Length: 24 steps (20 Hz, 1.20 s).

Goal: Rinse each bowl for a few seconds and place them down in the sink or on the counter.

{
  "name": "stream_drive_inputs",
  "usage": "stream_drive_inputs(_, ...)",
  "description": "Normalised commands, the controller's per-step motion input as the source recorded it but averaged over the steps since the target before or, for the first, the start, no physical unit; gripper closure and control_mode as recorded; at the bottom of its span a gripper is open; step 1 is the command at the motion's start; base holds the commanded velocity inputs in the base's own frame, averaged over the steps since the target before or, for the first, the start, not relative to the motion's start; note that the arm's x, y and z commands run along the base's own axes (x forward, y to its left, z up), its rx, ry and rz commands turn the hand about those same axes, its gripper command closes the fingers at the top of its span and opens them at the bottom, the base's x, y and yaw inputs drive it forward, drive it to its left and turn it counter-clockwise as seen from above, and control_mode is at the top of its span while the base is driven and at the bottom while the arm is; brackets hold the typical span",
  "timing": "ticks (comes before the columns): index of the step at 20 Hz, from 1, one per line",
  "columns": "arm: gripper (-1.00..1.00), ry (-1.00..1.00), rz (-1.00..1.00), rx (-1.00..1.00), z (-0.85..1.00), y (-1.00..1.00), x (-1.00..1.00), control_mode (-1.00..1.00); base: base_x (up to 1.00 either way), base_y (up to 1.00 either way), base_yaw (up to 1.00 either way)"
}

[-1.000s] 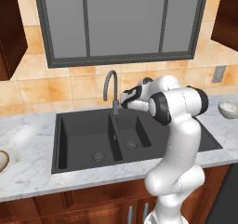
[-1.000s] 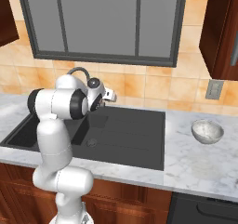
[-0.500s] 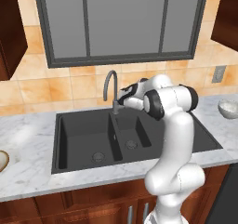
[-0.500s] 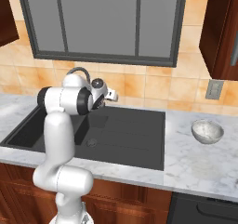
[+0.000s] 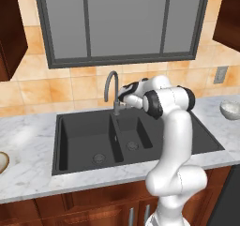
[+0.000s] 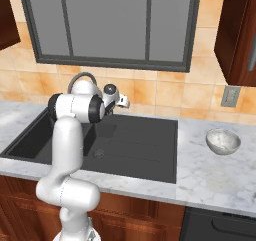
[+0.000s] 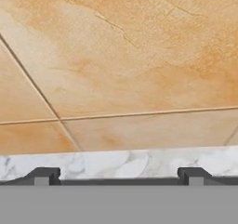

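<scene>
Facing the tiled wall (image 7: 121, 56), end effector (image 7: 118, 175) spread wide, empty, above the sink (image 5: 84, 136).

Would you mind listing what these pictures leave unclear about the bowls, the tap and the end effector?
- Tan-rimmed bowl: cut off by the left edge, left base view.
- Speckled bowl: contents too small to tell, right base view.
- Tap: running water too faint to judge.
- End effector: fingertips barely showing, facing wall tiles; open, holding nothing.

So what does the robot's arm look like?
The arm is made of smooth, rounded white tubes, with dark bands where the parts join. At its end sits a small white pincer with two little dark, squarish fingertips. No cables or markings show.
</scene>
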Motion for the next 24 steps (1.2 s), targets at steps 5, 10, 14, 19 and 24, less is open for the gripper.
stream_drive_inputs(5, -1.0, 0.0, 0.02, 0.02, -0.29, 0.0, 0.37, -1.0, 0.0, 0.0, 0.0)
stream_drive_inputs(10, -1.0, 0.0, 0.02, 0.02, -0.32, 0.0, 0.37, -1.0, 0.0, 0.0, 0.0)
stream_drive_inputs(14, -1.0, 0.0, 0.02, 0.01, -0.44, 0.0, 0.32, -1.0, 0.0, 0.0, 0.0)
stream_drive_inputs(19, -1.0, 0.0, 0.02, 0.0, -0.5, 0.0, 0.28, -1.0, 0.0, 0.0, 0.0)
stream_drive_inputs(24, -1.0, 0.0, 0.01, 0.0, -0.48, 0.0, 0.28, -1.0, 0.0, 0.0, 0.0)
